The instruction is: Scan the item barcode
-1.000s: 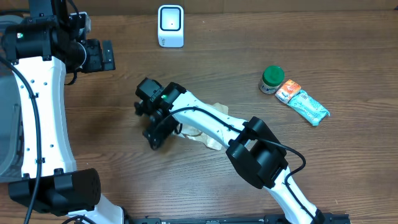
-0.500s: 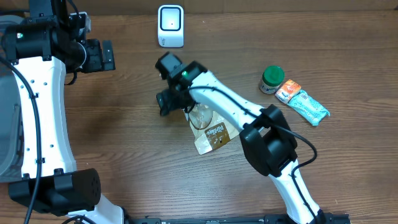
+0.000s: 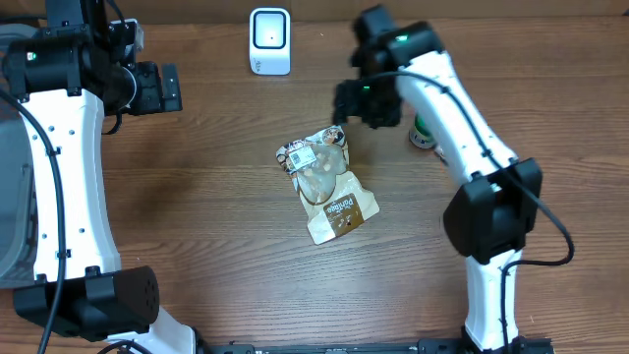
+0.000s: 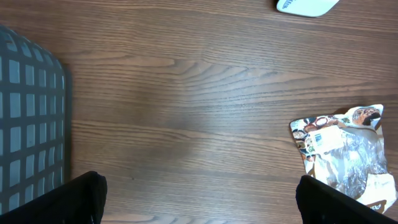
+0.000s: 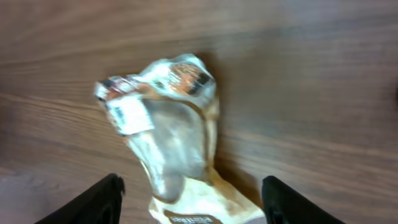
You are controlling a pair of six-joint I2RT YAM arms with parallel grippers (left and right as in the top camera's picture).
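Fingers [image 5: 106, 196] of the right gripper [image 5: 191, 185] stand apart and empty, left gripper [image 4: 199, 186] likewise, snack bag [image 3: 324, 182] lying loose mid-table [image 3: 197, 216], 5 o'clock of the scanner [image 3: 269, 41]; risk: crinkly film slips on regrasp, or its white label [image 3: 300, 154], possibly the barcode (blurred), ends up facing away.

The brown wooden table [image 3: 197, 197] has a crinkled snack bag [image 3: 326, 185] lying flat near its centre, white label end toward 11 o'clock. A white scanner [image 3: 269, 40] stands at 12 o'clock. A green-lidded jar [image 3: 419, 136], partly hidden, sits toward 2 o'clock. A grey gridded surface [image 4: 31, 124] borders the 9 o'clock edge.
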